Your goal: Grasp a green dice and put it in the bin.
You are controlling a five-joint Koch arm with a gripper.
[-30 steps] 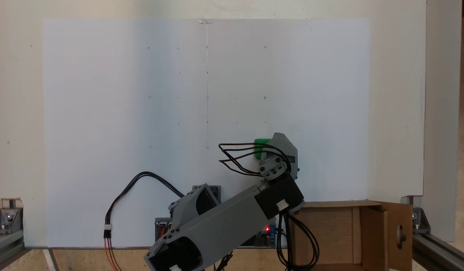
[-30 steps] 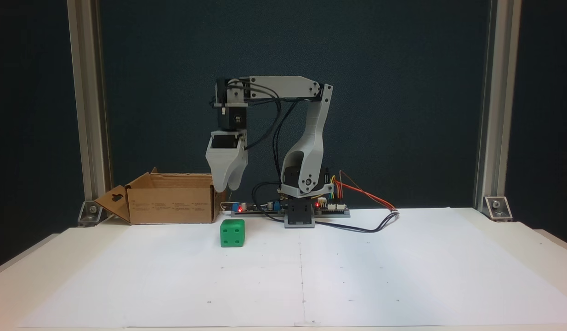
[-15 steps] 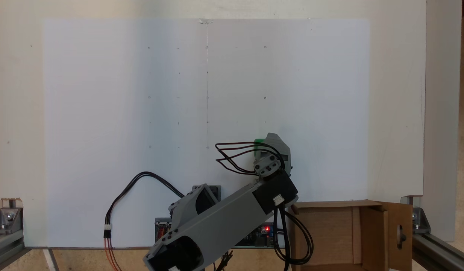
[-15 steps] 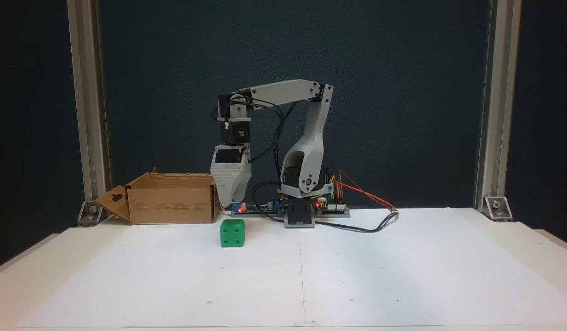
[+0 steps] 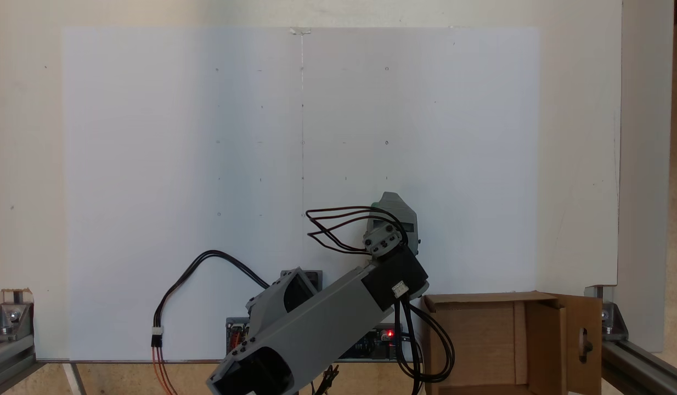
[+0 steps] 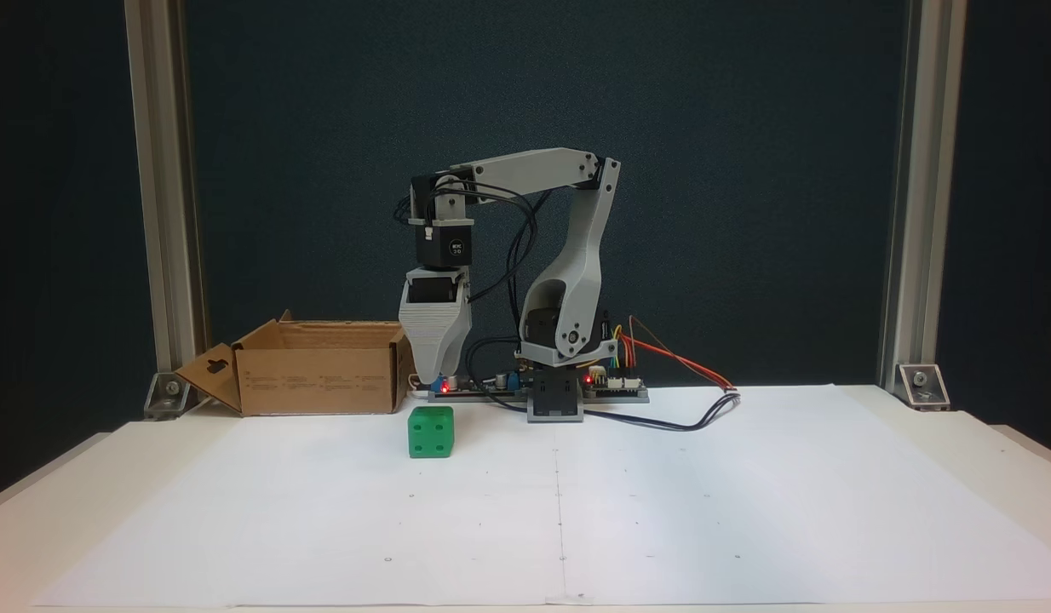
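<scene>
green dice (image 6: 431, 432) sits flat on the white paper sheet (image 6: 704, 502), right under my gripper (image 6: 433, 380): in a fixed view from the front the tips hang above its top face, a clear gap showing, not touching. In a fixed view from above my wrist covers the dice almost entirely, only a thin green edge peeking out at the upper left of the gripper (image 5: 390, 211), so lateral alignment looks close to done

It's a cube, so no long axis to worry about; faces look roughly square to the front camera

Jaw opening: can't tell, from the front the two jaws line up one behind the other and read as a single tapered wedge, and from above the wrist hides them

Pose: upper link near horizontal, reaching toward the left of the front view, wrist bent straight down, gripper pointing vertically at the table

bin (image 6: 314, 366) is to the left of the dice in the front view, near but apart, flaps open, slotted flap on the far left

My read: what's left is a straight drop onto the dice
</scene>
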